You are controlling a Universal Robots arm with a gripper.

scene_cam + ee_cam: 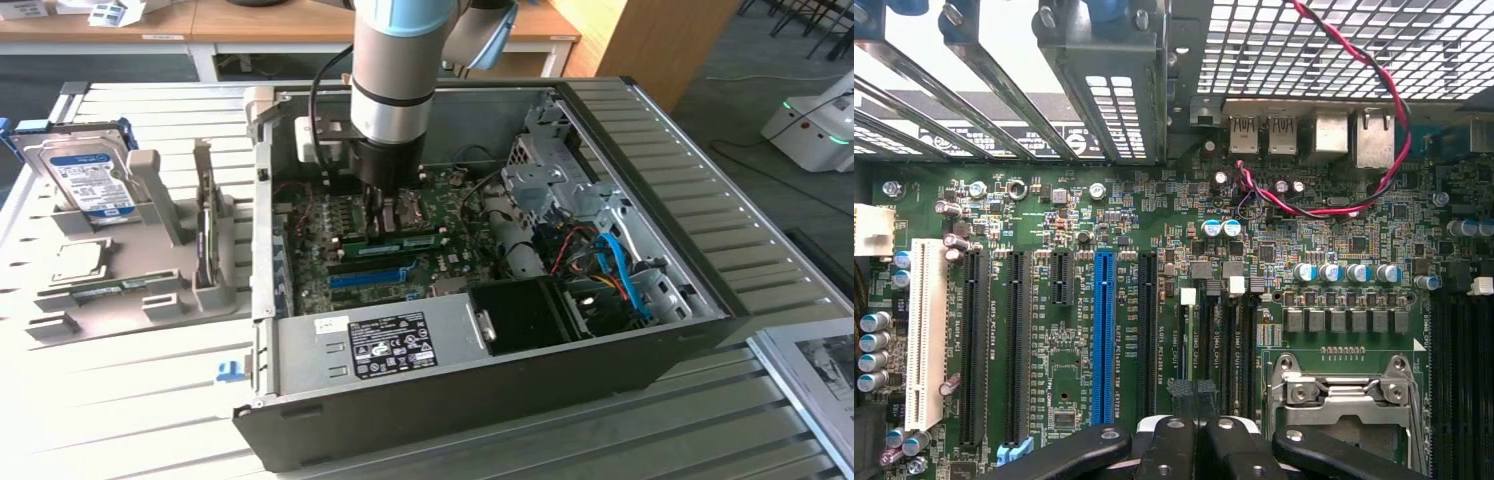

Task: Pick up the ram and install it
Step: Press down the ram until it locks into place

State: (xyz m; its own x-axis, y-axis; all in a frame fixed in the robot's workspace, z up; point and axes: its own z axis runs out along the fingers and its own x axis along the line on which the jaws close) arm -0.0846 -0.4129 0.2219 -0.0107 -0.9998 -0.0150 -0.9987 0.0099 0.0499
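Black metal fingers (1166,452) of the hand (1199,445) are clenched tight together, and nothing can be seen between their tips in the wrist view. In the exterior view the hand (387,205) reaches straight down into the open black and grey computer case (694,300), low over the green main board (314,285).

Just under the hand lies the ram (394,241), a long thin green stick with a pale sticker. It stands on its edge along the board. Its long side runs from the exterior view's left to the exterior view's right, the same way as the bright blue plastic slot strip (367,277) near it. I cannot tell if the hand touches the ram.

Room around the hand is tight. A silver power box (380,345) with a black label fills the near edge of the case. A black fan box (527,315) sits beside it. On the exterior view's right are a grey metal drive cage (547,180) and red and blue wires (607,265). The case wall on the exterior view's left stands close to the arm. Only the top of the case is open.

The case rests on a pale slatted metal table (134,400). Well apart from it, on the exterior view's left, a grey plastic stand (174,290) holds a silver hard drive (87,180) tilted up.
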